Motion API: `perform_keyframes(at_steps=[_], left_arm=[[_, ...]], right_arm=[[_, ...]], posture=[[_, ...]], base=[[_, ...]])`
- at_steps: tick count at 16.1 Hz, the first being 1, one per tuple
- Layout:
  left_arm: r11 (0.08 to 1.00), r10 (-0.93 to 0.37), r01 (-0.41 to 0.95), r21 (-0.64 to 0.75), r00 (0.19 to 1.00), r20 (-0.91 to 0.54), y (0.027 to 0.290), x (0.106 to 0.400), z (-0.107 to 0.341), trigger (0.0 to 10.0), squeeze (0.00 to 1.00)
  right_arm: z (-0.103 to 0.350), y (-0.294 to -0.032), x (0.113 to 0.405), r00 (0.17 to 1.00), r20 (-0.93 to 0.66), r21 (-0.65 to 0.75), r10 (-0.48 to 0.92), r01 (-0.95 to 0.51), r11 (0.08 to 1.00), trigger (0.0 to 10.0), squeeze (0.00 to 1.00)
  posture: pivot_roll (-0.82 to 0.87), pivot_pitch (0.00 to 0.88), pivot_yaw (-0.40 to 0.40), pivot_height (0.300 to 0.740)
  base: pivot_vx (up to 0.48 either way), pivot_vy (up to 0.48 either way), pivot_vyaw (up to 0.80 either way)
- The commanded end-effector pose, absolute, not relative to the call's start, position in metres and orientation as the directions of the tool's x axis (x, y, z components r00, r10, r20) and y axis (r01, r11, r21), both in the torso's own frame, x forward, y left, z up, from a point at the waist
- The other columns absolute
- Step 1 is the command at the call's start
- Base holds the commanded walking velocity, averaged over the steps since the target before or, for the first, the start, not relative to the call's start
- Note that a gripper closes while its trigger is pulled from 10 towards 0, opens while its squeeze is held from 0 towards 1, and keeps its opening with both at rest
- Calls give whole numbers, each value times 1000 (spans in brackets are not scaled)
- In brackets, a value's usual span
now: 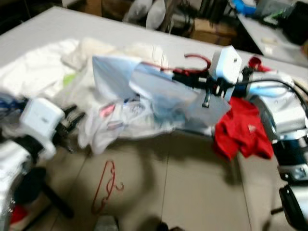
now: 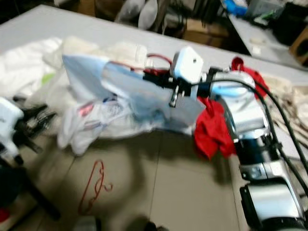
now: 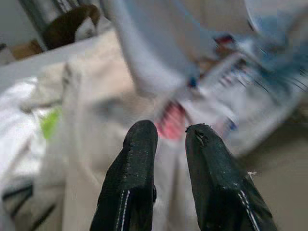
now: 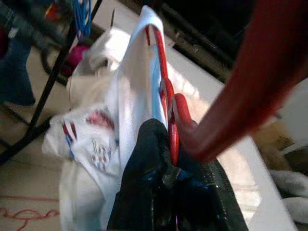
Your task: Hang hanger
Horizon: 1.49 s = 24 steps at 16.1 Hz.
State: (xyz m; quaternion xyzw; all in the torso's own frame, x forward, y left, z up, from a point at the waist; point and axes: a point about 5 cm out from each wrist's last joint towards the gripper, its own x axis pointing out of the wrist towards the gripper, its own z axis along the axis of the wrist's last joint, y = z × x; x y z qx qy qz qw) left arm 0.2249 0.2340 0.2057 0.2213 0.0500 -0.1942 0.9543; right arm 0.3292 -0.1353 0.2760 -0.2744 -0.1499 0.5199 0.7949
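Observation:
My right gripper (image 1: pixel 186 78) is shut on the neck of a red hanger (image 1: pixel 197 58) and holds it above the table edge. A pale blue and white shirt (image 1: pixel 149 91) is draped over this hanger and sags toward the floor. In the right wrist view the red wire of the hanger (image 4: pixel 162 57) runs out from between the fingers of the right gripper (image 4: pixel 169 144) into the shirt (image 4: pixel 132 82). My left gripper (image 1: pixel 72 122) hovers low on the left beside the shirt's hanging hem, open a little with nothing between its fingers (image 3: pixel 142 144).
A second red hanger (image 1: pixel 106 185) lies on the tiled floor below the shirt. A red garment (image 1: pixel 240 127) hangs off the grey table (image 1: pixel 43 29), which bears a heap of white clothes (image 1: pixel 38 67). A black stand leg (image 1: pixel 55 202) crosses the floor at lower left.

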Motion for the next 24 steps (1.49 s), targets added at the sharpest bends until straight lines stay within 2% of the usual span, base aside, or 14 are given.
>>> perform_keyframes(at_steps=[1, 4, 9, 13, 14, 15, 17, 19, 21, 23, 24], left_arm=[[817, -358, 398, 418, 917, -174, 227, 223, 207, 10000, 0], [808, -367, 417, 416, 909, -199, 222, 222, 204, 10000, 0], [779, -398, 487, 395, 871, -289, 218, 214, 191, 10000, 0], [710, -514, 635, 304, 762, -393, 205, 191, 178, 10000, 0], [682, -570, 689, 244, 710, -414, 195, 177, 174, 10000, 0], [681, -581, 697, 227, 702, -412, 192, 172, 174, 10000, 0], [694, -571, 682, 232, 717, -401, 192, 172, 175, 10000, 0], [754, -511, 606, 251, 783, -355, 196, 175, 176, 10000, 0], [876, -408, 449, 174, 884, -226, 199, 185, 174, 10000, 0], [945, -244, 280, 168, 948, -206, 212, 195, 169, 10000, 0], [957, -206, 243, 160, 954, -219, 215, 196, 165, 10000, 0]], right_arm=[[301, -146, 324, 436, 36, -629, 899, -689, 359, 10000, 0], [341, -160, 310, 427, 170, -633, 888, -644, 430, 10000, 0], [359, -174, 284, 350, 186, -590, 918, -707, 389, 10000, 0], [324, -167, 286, 409, 62, -552, 911, -746, 373, 10000, 0], [288, -155, 287, 437, 15, -457, 900, -797, 395, 10000, 0], [265, -150, 286, 448, -23, -402, 894, -822, 402, 10000, 0], [245, -146, 286, 460, -46, -336, 887, -843, 419, 10000, 0], [216, -145, 288, 501, -83, -270, 862, -844, 464, 10000, 0], [189, -144, 292, 609, -77, -200, 790, -785, 586, 10000, 0], [166, -145, 293, 709, -78, -102, 701, -705, 701, 10000, 0], [157, -147, 292, 733, -106, -69, 671, -679, 731, 10000, 0]], posture=[[191, 0, -130, 740], [183, 0, -116, 740], [167, 0, -108, 740], [166, 1, -118, 740], [168, 12, -129, 740], [174, 19, -136, 740], [177, 24, -144, 740], [182, 33, -148, 740], [180, 36, -150, 740], [181, 35, -152, 740], [181, 33, -153, 740]], base=[[-315, 0, 0], [-180, 0, 0], [0, 0, 0], [0, 0, 0], [0, 0, 0], [0, 0, 0], [0, 0, 0], [0, 0, 0], [0, 0, 0], [0, 0, 0], [0, 0, 0]])
